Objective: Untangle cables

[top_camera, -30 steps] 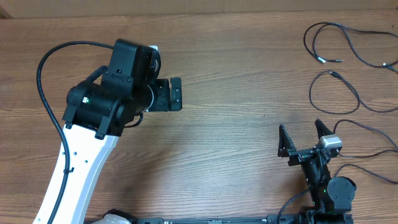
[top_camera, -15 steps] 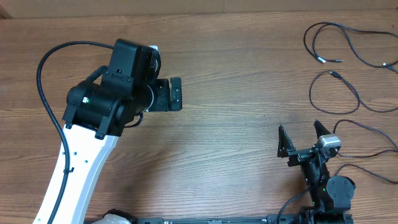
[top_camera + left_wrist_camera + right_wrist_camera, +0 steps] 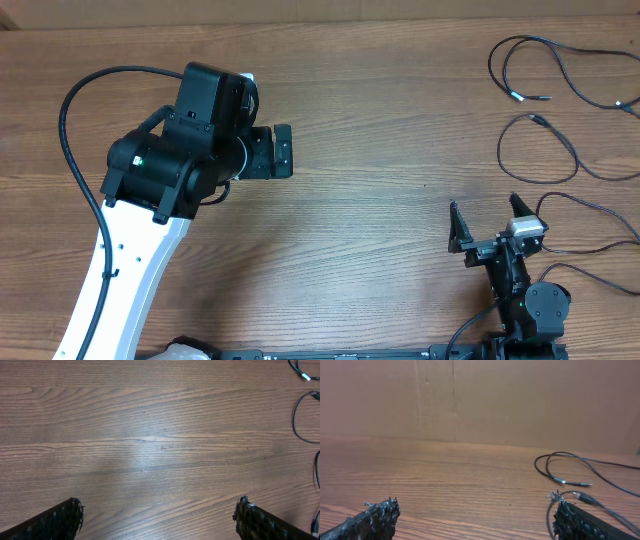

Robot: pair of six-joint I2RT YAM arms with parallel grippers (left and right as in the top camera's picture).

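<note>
Wooden bench (image 3: 380,250) carries loose cables (image 3: 516,96) at its right; left pincer (image 3: 285,150) and right pincer (image 3: 483,204) both spread wide.

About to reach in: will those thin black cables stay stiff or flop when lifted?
Probably floppy: the cables lie in loose, curving loops flat on the table. Likely light, being so thin. One lifted strand may drag others where they cross.

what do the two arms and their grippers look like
The left arm has a white lower link and bulky black joint housings, with a thick black cable looping beside it. The right arm is mostly black. The left gripper and right gripper have black fingers with rough pads.
</note>
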